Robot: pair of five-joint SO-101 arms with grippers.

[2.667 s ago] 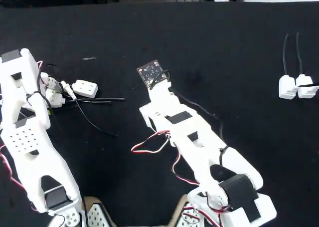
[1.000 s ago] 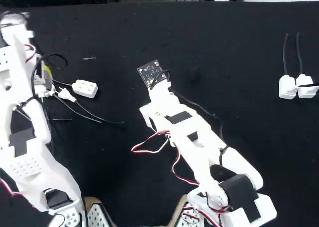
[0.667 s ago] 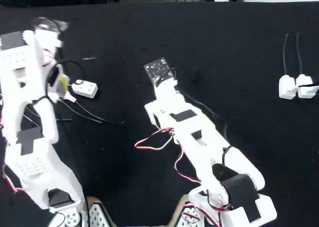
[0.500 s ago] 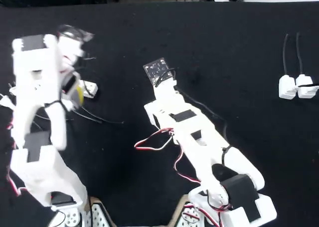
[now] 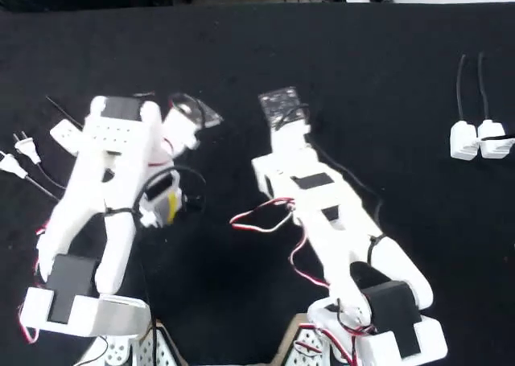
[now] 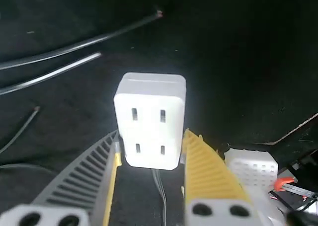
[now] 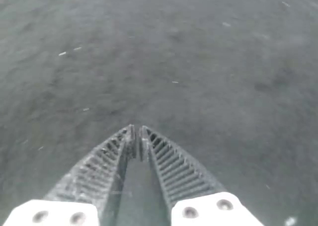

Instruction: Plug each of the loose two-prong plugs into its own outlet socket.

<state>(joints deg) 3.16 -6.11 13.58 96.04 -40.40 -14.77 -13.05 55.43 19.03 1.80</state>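
Observation:
A white outlet block with two pairs of slots sits between the fingers of my left gripper, which is shut on it and holds it just above the black cloth. In the high view that gripper is left of centre, under its arm. Two loose white two-prong plugs with black cords lie at the table's left edge, well apart from both grippers. My right gripper is shut with nothing in it over bare cloth; its arm stretches up the middle.
Two more white plug bodies with black cords lie at the far right. Thin black wires trail over the cloth beyond the outlet block. The black cloth covers the whole table.
My left arm has swung from the far left toward the middle, carrying the outlet block away from the plugs. The two plugs now lie uncovered at the left edge. The right arm shifted slightly right.

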